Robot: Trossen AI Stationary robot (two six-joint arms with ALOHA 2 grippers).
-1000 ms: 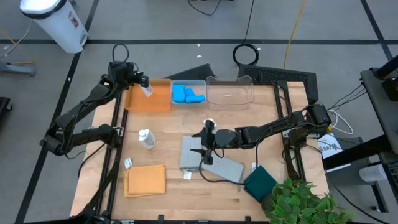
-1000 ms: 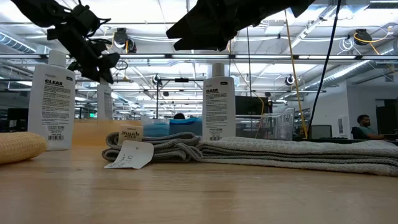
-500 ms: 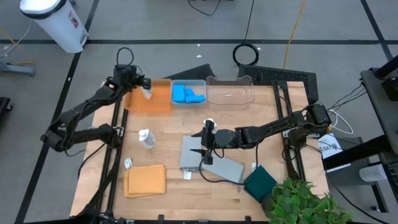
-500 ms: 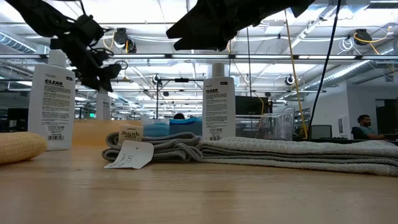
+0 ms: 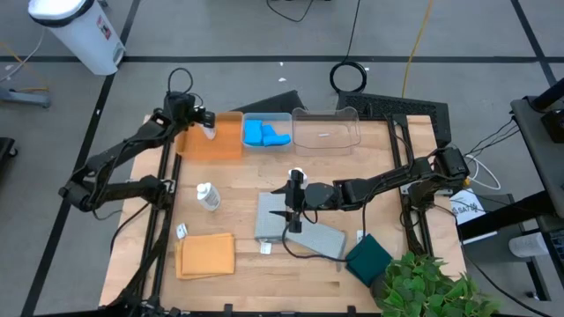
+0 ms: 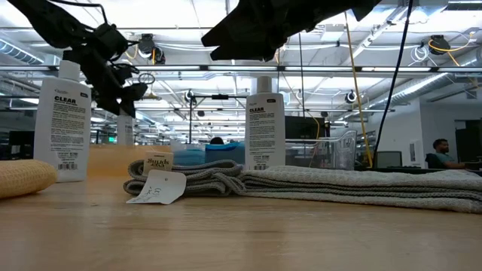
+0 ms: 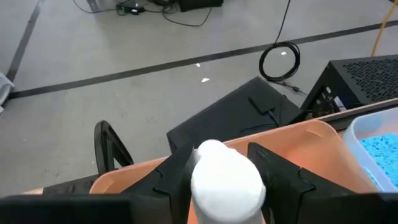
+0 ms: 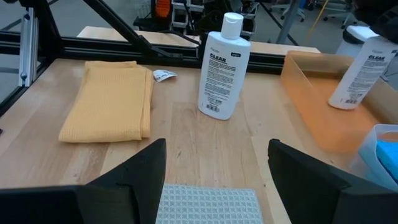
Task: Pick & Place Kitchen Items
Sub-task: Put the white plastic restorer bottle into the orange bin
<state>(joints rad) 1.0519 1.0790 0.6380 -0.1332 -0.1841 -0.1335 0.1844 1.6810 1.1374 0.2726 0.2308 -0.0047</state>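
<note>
My left gripper (image 5: 204, 120) is opening around a white capped bottle (image 5: 210, 130) over the far left part of the orange tray (image 5: 227, 146). A second bottle (image 5: 209, 195) stands on the table at the left, and a third (image 5: 297, 174) stands at the grey cloth's far edge. My right gripper (image 5: 290, 201) hovers open above the grey folded cloth (image 5: 300, 231), pointing toward the table's left. An orange cloth (image 5: 205, 255) lies near left and a dark green cloth (image 5: 368, 258) near right. Blue sponges (image 5: 266, 135) lie in a clear bin. My left gripper has the bottle's cap (image 7: 225, 186) between its two fingers (image 7: 176, 177). The fingers slant down from the table's left side. The bottle stands nearly upright, its base (image 8: 343, 101) at the tray's floor; whether it rests there, I cannot tell.
An empty clear bin (image 5: 326, 130) stands to the right of the sponge bin at the far edge. Paper tags lie by the orange cloth (image 5: 181, 231) and the grey cloth (image 5: 273, 231). A potted plant (image 5: 423, 286) overhangs the near right corner. Bare wood shows mid-left.
My left gripper has sunk a little with the bottle, bringing it lower into the orange tray. My right gripper has kept still.
</note>
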